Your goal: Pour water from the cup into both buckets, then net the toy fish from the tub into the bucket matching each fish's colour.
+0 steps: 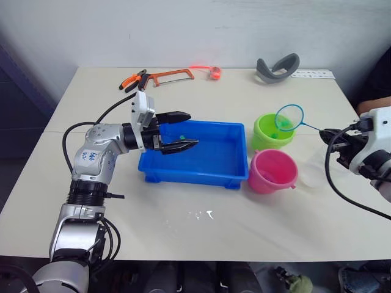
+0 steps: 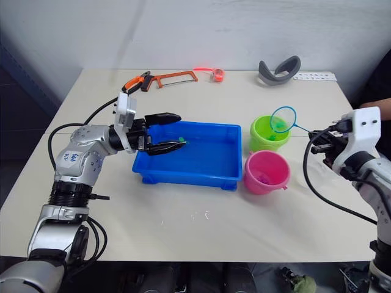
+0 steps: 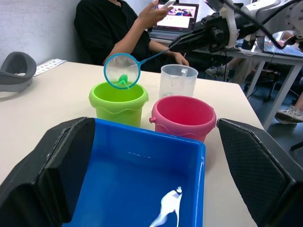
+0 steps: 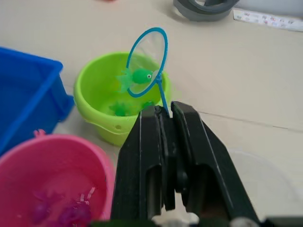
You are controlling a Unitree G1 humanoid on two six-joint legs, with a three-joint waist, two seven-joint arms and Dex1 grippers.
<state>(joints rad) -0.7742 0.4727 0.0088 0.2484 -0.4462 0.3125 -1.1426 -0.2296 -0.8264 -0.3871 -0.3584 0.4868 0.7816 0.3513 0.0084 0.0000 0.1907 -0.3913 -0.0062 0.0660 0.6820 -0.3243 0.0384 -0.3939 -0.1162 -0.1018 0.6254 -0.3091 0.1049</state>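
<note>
Right tool grips the net, green fish over green bucket; left tool gapes; tub looks nearly emptied.

No text, label or number is legible here; handwritten blue marks on the left arm's grey housing are too small to make out.

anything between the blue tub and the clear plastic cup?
Yes: the pink plastic bucket stands between the blue tub and the clear plastic cup, seen in the left wrist view.
</note>
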